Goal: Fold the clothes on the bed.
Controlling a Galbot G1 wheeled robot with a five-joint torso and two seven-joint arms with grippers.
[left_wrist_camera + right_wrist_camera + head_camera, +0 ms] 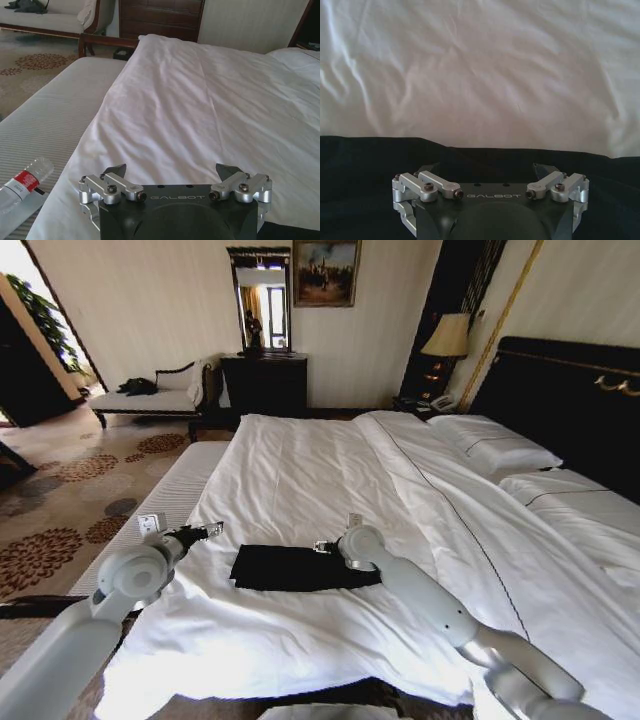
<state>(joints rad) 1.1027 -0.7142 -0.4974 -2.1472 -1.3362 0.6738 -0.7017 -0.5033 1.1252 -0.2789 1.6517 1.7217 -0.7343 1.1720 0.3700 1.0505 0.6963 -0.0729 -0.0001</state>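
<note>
The clothes are one black garment (290, 568), lying flat as a wide rectangle on the white duvet of the bed (330, 470) near its foot. My right gripper (325, 546) hovers at the garment's far right edge; its wrist view shows the gripper (486, 167) open above the black cloth (365, 165), with bare duvet beyond. My left gripper (205, 532) hangs just left of the garment over the duvet's edge. In its own view the left gripper (172, 170) is open and holds nothing, and a black corner (295, 232) shows beside it.
A white ribbed bench (170, 495) runs along the bed's left side, with a clear plastic bottle (22, 182) lying on it. Pillows (495, 445) and a dark headboard (570, 400) are at the right. A chaise (150, 395), a dark dresser (265, 380) and patterned carpet (60, 510) lie beyond.
</note>
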